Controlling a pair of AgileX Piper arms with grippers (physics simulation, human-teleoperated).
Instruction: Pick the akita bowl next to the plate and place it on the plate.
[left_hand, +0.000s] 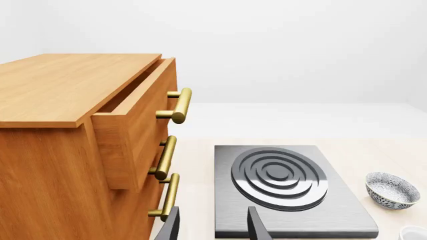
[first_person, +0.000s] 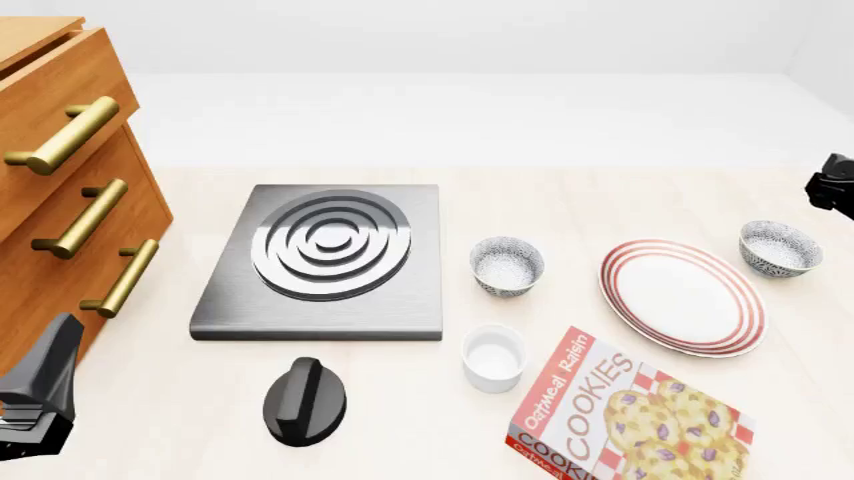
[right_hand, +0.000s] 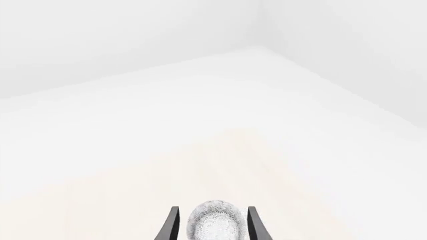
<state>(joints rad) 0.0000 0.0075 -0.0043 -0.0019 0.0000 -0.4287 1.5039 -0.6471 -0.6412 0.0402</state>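
The right gripper (right_hand: 210, 225), fingers spread, lines up on the bowl (first_person: 781, 248) at far right beside the plate (first_person: 682, 297); a shallow rim pinch could slip.

A small round bowl (first_person: 781, 248), speckled dark grey and white outside and white inside, is seen upright on the pale bench, just beside the far right edge of a large round white plate (first_person: 683, 297) ringed with thin red lines. The plate lies flat and bare. A look-alike speckled bowl (first_person: 507, 265) stands upright off the plate's left side.
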